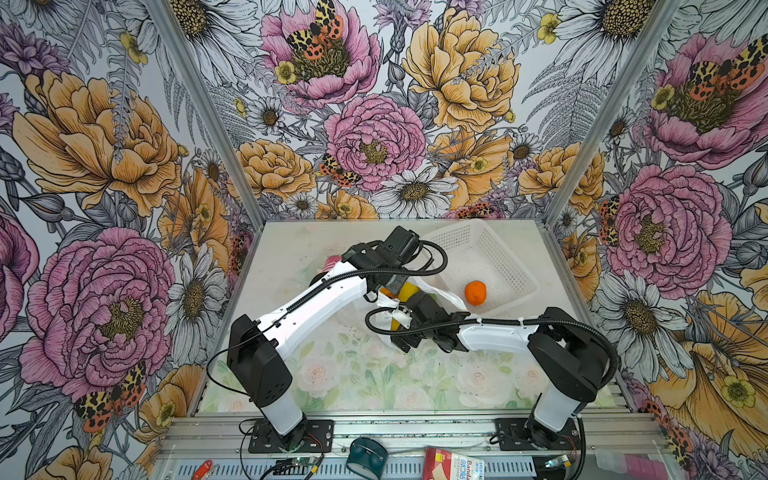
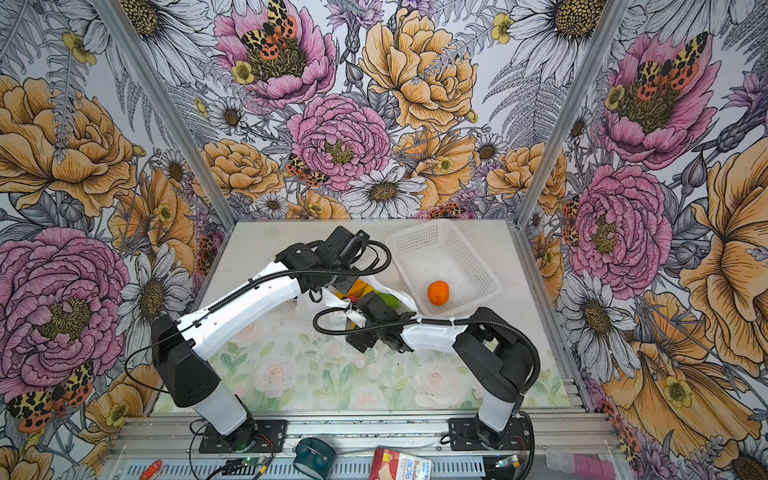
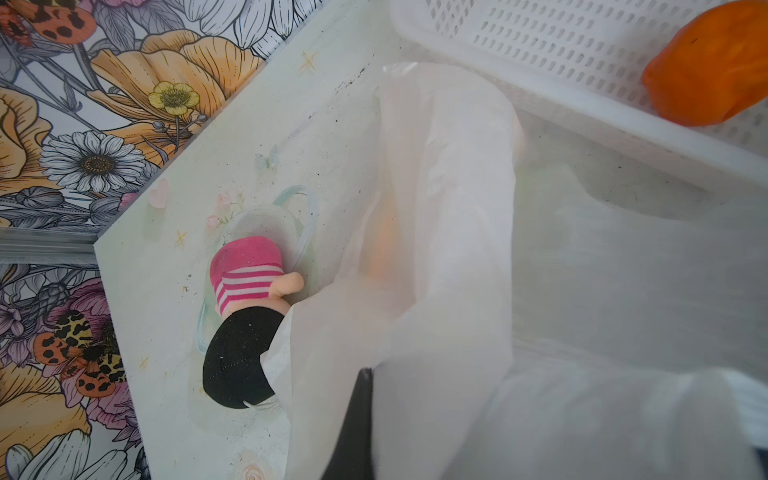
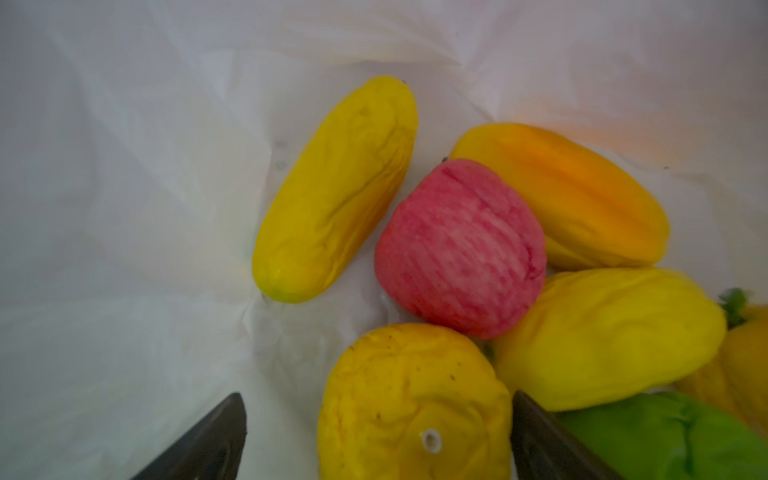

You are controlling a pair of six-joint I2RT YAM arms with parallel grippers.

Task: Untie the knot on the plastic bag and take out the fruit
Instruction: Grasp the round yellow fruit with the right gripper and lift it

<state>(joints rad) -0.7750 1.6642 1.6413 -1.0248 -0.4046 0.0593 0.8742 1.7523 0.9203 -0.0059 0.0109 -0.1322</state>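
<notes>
The plastic bag (image 1: pixel 441 297) (image 2: pixel 400 300) lies open at mid-table beside the basket. No knot can be made out. My left gripper (image 3: pixel 374 374) is shut on the plastic bag's film (image 3: pixel 449 208), which covers all but one dark finger (image 3: pixel 358 419). The right gripper (image 4: pixel 377 399) is inside the bag, open, with a round yellow fruit (image 4: pixel 415 399) between its fingers (image 4: pixel 208 440). Around it lie a long yellow fruit (image 4: pixel 336 187), a pink-red one (image 4: pixel 461 249), an orange-yellow one (image 4: pixel 573 195), another yellow one (image 4: pixel 606 336) and a green one (image 4: pixel 665 440). An orange fruit (image 1: pixel 475 292) (image 2: pixel 438 292) (image 3: pixel 706 62) sits in the basket.
The white perforated basket (image 1: pixel 478 245) (image 2: pixel 436 245) (image 3: pixel 540 41) stands at the back right, touching the bag. A pink-and-white striped toy with a black part (image 3: pixel 245 291) lies behind the bag near the left wall. Flowered walls close three sides. Clutter lies on the front rail (image 1: pixel 365 455).
</notes>
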